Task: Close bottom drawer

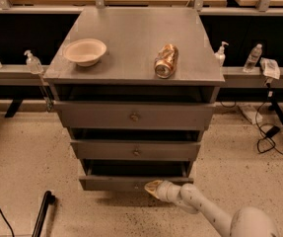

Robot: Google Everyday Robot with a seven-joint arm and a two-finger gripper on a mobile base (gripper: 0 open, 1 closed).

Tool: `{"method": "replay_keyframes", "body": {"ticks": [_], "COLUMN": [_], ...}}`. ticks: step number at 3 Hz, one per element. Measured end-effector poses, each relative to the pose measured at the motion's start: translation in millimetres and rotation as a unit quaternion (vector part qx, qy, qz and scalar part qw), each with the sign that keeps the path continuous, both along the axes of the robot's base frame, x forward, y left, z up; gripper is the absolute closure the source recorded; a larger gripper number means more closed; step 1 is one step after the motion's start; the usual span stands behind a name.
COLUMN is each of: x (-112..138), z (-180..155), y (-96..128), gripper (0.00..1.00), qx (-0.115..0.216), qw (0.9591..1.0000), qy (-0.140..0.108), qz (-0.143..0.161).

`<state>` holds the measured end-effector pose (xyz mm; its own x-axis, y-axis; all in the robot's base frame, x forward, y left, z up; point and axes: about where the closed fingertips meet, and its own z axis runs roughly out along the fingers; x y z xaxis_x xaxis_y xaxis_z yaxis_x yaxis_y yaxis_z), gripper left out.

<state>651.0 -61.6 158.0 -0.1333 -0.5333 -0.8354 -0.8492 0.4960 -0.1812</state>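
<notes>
My claw [153, 187] is low on the near side of the cabinet. Its tan tip sits against the front panel of the bottom drawer [109, 183], just right of the panel's centre. The claw is pressed together; from here it reads as one pointed tan lump. My arm [206, 211] is smooth, pale and made of rounded segments. It comes in from near right and is cut off by the lower edge.

Bottom drawer: dull grey, flat, slimmest of the three fronts, lowest in the stack, close to the floor. It's pulled out, and a dark strip of its inside shows behind the panel. I can't make out its knob.

Above it are the middle drawer [106, 150] and the top drawer [96, 115], in the same matte grey. Each has a small round knob at its centre and a dark gap above.

Top surface [131, 28]: flat matte grey slab.
- Bowl [85, 51]: far left, pale beige, round, shallow, upright.
- Can [166, 61]: to the right, lying on its side, coppery and shiny, end facing near. Its print is unreadable.

On the ledges behind:
- A clear pump bottle [33, 62] on the left.
- Another pump bottle [221, 53] and a water bottle [253, 58] on the right. Their labels are too small to read.

The floor [27, 152] is pale with dark speckles. Black cables [269, 135] lie on it at right.
</notes>
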Motion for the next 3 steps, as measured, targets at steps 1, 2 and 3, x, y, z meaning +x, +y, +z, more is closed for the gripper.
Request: {"method": "replay_keyframes", "body": {"ticks": [1, 2, 3], "x": [0, -21, -77], "z": [0, -12, -32], "y": [0, -6, -16], "gripper": [1.00, 1.00, 1.00], "qx": [0.000, 0.017, 0.042], "qw": [1.0000, 0.9995, 0.9967], "qy": [0.000, 0.021, 0.056], "qz": [0.000, 0.012, 0.041]}}
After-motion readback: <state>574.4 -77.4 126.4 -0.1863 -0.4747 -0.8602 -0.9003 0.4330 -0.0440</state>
